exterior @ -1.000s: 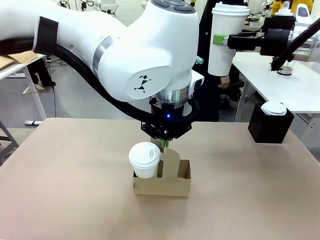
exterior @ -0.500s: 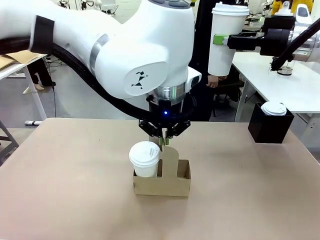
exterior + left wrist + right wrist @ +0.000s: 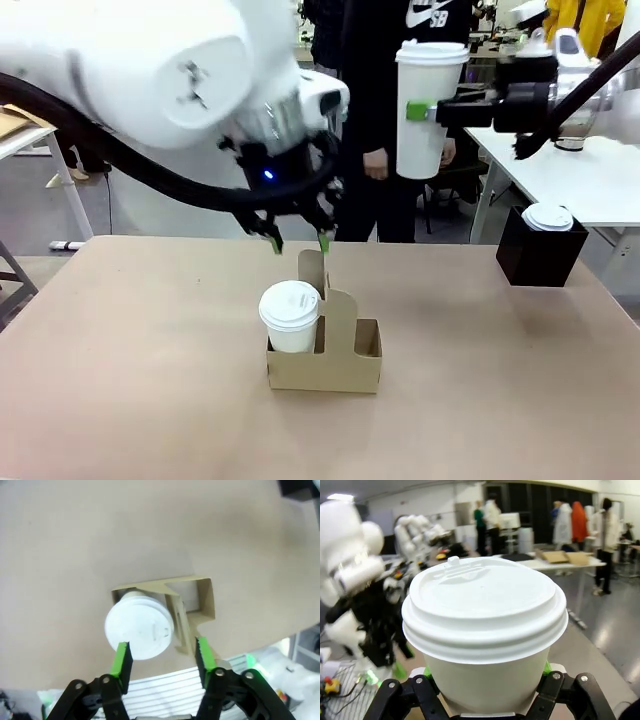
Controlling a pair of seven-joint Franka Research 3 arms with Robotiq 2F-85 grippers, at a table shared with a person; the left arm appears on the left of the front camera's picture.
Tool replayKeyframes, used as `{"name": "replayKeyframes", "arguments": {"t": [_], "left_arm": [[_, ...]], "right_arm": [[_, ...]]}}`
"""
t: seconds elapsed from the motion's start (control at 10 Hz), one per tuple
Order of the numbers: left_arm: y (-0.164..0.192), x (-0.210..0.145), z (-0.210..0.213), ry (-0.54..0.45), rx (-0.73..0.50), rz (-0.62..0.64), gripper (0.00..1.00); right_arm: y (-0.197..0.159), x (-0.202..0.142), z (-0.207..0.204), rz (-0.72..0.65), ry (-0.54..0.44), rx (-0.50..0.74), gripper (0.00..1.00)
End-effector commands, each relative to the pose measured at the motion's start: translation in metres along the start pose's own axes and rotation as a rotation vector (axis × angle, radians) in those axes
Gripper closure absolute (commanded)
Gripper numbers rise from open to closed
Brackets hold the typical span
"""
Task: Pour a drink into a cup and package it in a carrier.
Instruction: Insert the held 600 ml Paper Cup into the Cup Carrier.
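The brown cardboard carrier stands mid-table with a lidded white cup in its left pocket; its right pocket holds nothing. My left gripper hangs open just above the carrier's handle tab, nothing between its green pads. From the left wrist view I look down on the cup lid and carrier between the spread fingers. My right gripper is shut on a second lidded white cup, held high at the right; this cup looms large in the right wrist view. The drink is hidden.
A black box with a lidded cup on it sits at the table's right edge. A person in dark clothes stands beyond the far edge. Another white table lies at the far right.
My left gripper let go of the carrier's handle tab, opened, and rose up and to the left. My right gripper with its cup shifted slightly left and lower.
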State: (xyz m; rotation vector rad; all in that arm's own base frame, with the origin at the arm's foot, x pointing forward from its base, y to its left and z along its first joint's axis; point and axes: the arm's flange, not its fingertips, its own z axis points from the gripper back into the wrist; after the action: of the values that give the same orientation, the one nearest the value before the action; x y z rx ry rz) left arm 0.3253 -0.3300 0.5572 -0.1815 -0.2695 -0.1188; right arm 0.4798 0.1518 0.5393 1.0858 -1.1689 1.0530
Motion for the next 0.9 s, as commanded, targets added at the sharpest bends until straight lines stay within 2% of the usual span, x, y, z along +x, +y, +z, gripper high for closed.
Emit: {"name": "replayKeyframes", "arguments": {"t": [0.0, 0.1, 0.2, 0.3, 0.4, 0.5, 0.6, 0.7, 0.8], "left_arm": [[0.054, -0.012, 0.022, 0.002, -0.088, -0.122, 0.00], [0.090, -0.007, 0.034, -0.013, -0.136, -0.291, 0.00], [0.134, 0.003, 0.037, -0.029, -0.137, -0.315, 0.00], [0.163, 0.007, 0.030, -0.051, -0.172, -0.382, 0.00], [0.182, 0.004, 0.021, -0.083, -0.187, -0.489, 0.00], [0.194, 0.004, 0.013, -0.127, -0.205, -0.547, 0.00], [0.197, 0.002, 0.005, -0.173, -0.124, -0.596, 0.00], [0.194, 0.010, 0.025, -0.081, -0.148, -0.483, 0.00], [0.194, 0.010, 0.025, -0.081, -0.148, -0.483, 0.00]], "right_arm": [[-0.012, -0.011, -0.019, 0.063, 0.035, 0.190, 0.19], [-0.008, -0.030, -0.030, 0.099, 0.024, 0.295, 0.19], [-0.002, -0.053, -0.039, 0.128, 0.022, 0.380, 0.19], [0.003, -0.068, -0.043, 0.134, 0.004, 0.435, 0.19], [0.005, -0.080, -0.045, 0.115, -0.030, 0.425, 0.19], [0.004, -0.091, -0.045, 0.094, -0.052, 0.403, 0.19], [0.004, -0.093, -0.047, 0.043, 0.007, 0.373, 0.19], [0.006, -0.093, -0.051, 0.096, -0.005, 0.425, 0.19], [0.006, -0.093, -0.051, 0.096, -0.005, 0.425, 0.19]]}}
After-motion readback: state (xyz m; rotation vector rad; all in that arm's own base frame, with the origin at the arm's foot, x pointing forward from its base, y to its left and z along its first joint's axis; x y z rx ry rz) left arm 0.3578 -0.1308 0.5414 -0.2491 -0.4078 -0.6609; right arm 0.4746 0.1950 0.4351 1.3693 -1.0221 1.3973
